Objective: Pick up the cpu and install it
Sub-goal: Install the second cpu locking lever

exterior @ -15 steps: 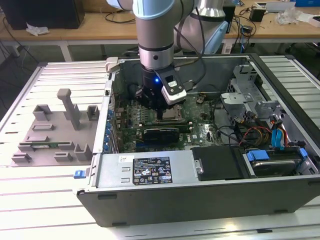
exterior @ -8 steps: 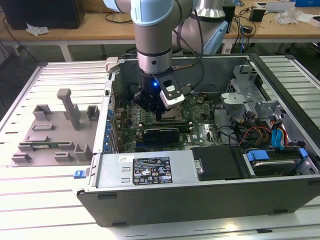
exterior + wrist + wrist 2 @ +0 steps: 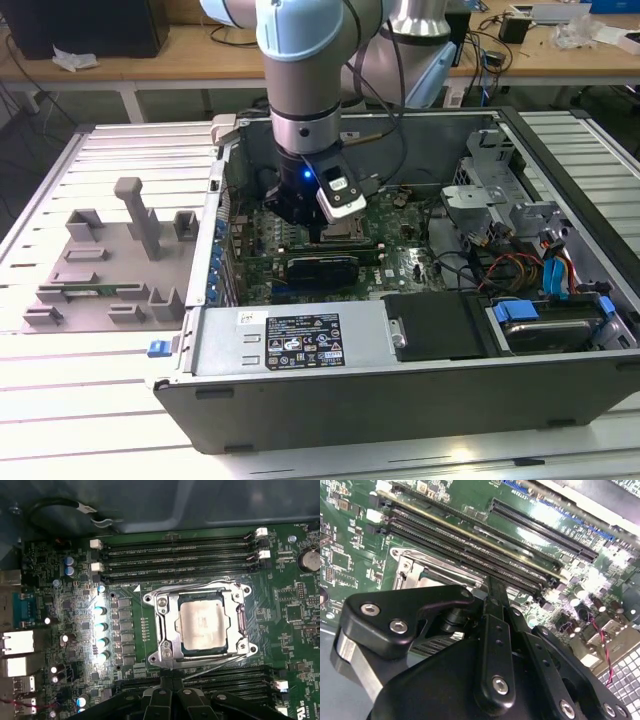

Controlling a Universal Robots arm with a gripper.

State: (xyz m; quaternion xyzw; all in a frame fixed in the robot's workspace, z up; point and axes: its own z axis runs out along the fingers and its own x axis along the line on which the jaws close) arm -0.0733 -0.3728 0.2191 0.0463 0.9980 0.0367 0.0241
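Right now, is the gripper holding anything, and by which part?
Nothing seems held. The cpu lies in its socket on the motherboard, apart from the gripper, whose fingers appear closed together with nothing between them.

Case: I'm looking at an open grey computer case (image 3: 300, 395) lying on the slatted white table (image 3: 90, 420).
Motherboard: I see the green board (image 3: 280, 605) with several long black memory slots (image 3: 175, 560) in the first wrist view.
Holder tray: grey plastic holder blocks (image 3: 110, 260) sit at the exterior view's left, apart from the case.
Cables: blue and red leads (image 3: 560, 270) near the drive bay.
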